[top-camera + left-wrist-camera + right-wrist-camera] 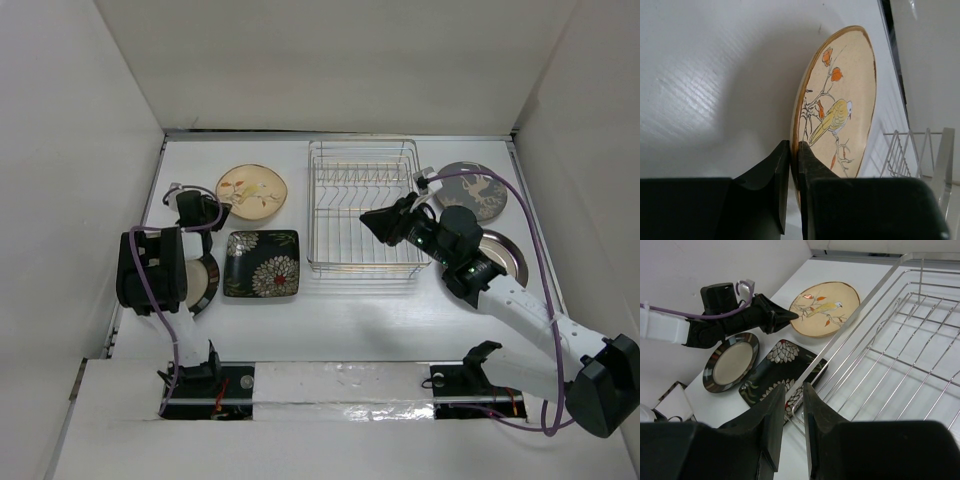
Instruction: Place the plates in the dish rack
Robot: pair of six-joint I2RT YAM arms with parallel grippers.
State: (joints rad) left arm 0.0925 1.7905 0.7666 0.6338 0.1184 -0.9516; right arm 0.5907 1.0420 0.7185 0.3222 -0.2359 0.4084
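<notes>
Tan plate [840,105]: round, bird-and-branch painting, glazed. It lies flat near the far left corner of the worktop [350,320], just left of the dish rack [311,210].

- Likely ceramic: stiff, fairly heavy for a rim pinch, slick glaze, chips if knocked on wire.
- The raised rim is the only place to get a hold. A deeper bite would guard against it swinging once lifted.
- Left gripper [794,150] is clenched on the left rim, one finger above and one below.
- Black square plate [262,263] sits just nearer than the tan one. A cream-centred dark plate [205,283] lies by the left edge, partly under the arm.
- Two dark round plates are right of the rack, not in it.
- The rack holds nothing.
- Right gripper [796,390] hangs over the middle of the rack, jaws narrowly parted, nothing between them.
</notes>
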